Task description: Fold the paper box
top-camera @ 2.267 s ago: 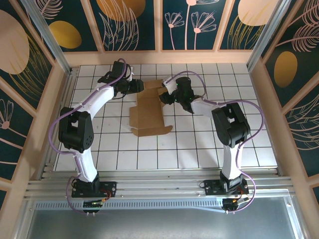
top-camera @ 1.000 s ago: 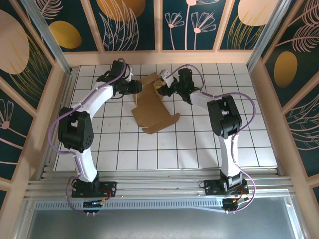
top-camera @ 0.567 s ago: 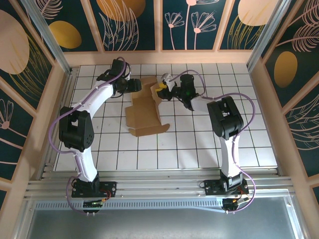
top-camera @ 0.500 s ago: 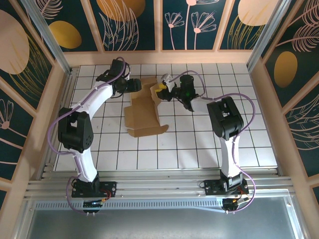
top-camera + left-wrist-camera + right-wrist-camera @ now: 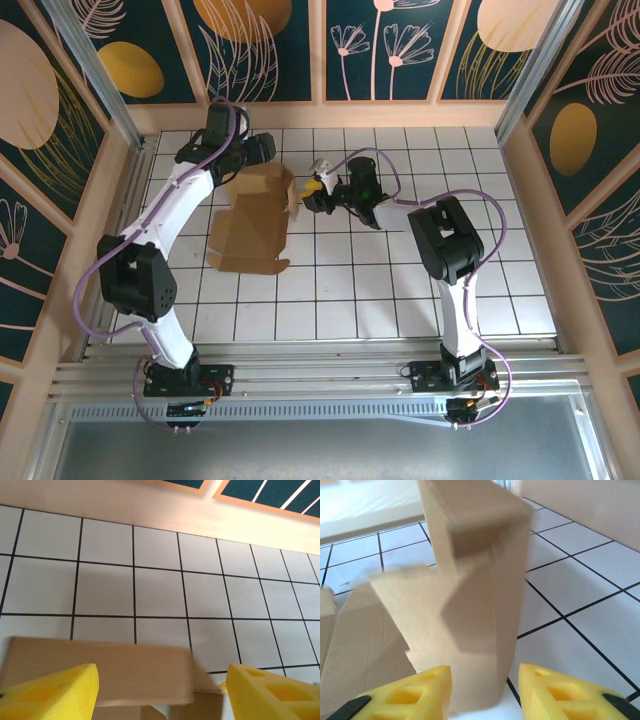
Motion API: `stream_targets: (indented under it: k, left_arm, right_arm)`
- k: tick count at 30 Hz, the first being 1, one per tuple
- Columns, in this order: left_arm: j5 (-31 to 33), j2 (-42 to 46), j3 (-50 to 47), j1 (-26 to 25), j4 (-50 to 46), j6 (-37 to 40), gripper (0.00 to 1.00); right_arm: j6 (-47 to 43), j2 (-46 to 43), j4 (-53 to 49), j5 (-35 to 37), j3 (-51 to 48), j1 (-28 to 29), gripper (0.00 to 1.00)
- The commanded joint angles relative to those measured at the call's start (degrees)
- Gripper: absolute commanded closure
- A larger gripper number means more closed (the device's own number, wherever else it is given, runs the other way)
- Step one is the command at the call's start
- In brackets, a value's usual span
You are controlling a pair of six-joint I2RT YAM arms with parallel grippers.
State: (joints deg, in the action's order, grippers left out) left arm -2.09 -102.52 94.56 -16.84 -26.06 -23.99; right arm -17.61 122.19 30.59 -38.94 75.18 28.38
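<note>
One paper box (brown cardboard); a left end effector plus a right end effector, making two.

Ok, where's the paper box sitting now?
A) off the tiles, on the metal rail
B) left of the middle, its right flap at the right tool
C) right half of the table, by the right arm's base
B: in the top view the paper box lies left of the table's middle, and its flap stands just in front of the right tool's yellow fingers.

The paper box is matt brown cardboard; the table is smooth white tile.
</note>
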Motion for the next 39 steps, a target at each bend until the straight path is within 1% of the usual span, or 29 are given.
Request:
stream_targets:
  k: [1, 3, 5, 6, 10, 13, 15, 17, 19, 20, 22, 25, 28, 31, 35, 39]
  left_arm:
    - [-1.70, -3.63, 0.08, 0.60, -4.40, -1.95, 0.33]
    - [0.32, -4.41, -0.39, 0.69, -4.78, -2.26, 0.35]
    - [5.19, -3.28, -1.01, 1.43, -4.92, -1.87, 0.35]
    - [6.26, -2.13, -1.47, 2.05, -4.43, -1.77, 0.36]
    - [7.57, 3.93, -3.01, 6.02, -1.75, -2.11, 0.36]
    - [7.69, 4.05, -1.54, 10.98, -3.49, -1.75, 0.36]
    - [4.36, 2.00, 0.68, 14.25, -5.95, -1.19, 0.36]
    - [-4.40, -1.18, 2.17, 16.90, -6.77, 0.34, 0.37]
    - [-14.65, -4.27, 2.68, 18.44, -6.75, 1.43, 0.37]
    - [-18.68, -5.86, 3.03, 18.76, -7.03, 1.98, 0.37]
    - [-22.60, -7.91, 3.04, 18.86, -7.14, 2.19, 0.37]
    - [-28.47, -8.55, 0.92, 18.86, -3.03, 0.10, 0.36]
    - [-31.57, -9.53, 0.29, 18.86, -0.88, -1.31, 0.34]
    - [-33.55, -10.83, -0.32, 18.86, -0.37, -1.76, 0.34]
    - [-30.25, -11.66, -1.40, 18.86, -1.62, -1.61, 0.34]
    - [-28.74, -12.04, -2.87, 18.77, -2.15, -1.60, 0.34]
  right_arm:
    - [0.76, -1.87, 1.49, -0.87, 0.23, -0.06, 0.58]
    - [1.23, -1.52, 2.10, -0.83, 0.41, 0.00, 0.58]
    - [1.19, -1.19, 1.86, -0.31, 1.04, 0.14, 0.57]
    - [1.05, -1.17, 1.61, -0.19, 1.15, 0.23, 0.57]
    - [-1.28, -0.99, -0.06, 0.41, 1.84, 0.39, 0.54]
    - [-4.01, -0.98, -3.92, 0.62, 3.09, 0.21, 0.52]
    - [-6.89, -1.60, -8.13, 0.31, 4.19, -0.20, 0.52]
    - [-7.62, -2.41, -11.29, -1.80, 5.15, -1.48, 0.50]
    - [-7.00, -2.50, -14.31, -4.78, 7.08, -3.49, 0.48]
    - [-6.14, -1.94, -16.04, -4.90, 8.95, -4.45, 0.48]
    - [-4.15, 0.42, -19.78, -1.78, 13.52, -5.33, 0.49]
    - [-4.07, 6.14, -29.06, -0.16, 22.68, -5.15, 0.49]
    - [-2.10, 11.77, -36.26, 1.09, 31.15, -4.47, 0.48]
    - [-2.35, 15.35, -39.02, 1.23, 36.14, -3.06, 0.48]
    - [-7.27, 15.07, -35.97, -0.66, 33.63, -0.28, 0.45]
    - [-7.35, 14.48, -32.96, -1.89, 31.61, 0.73, 0.43]
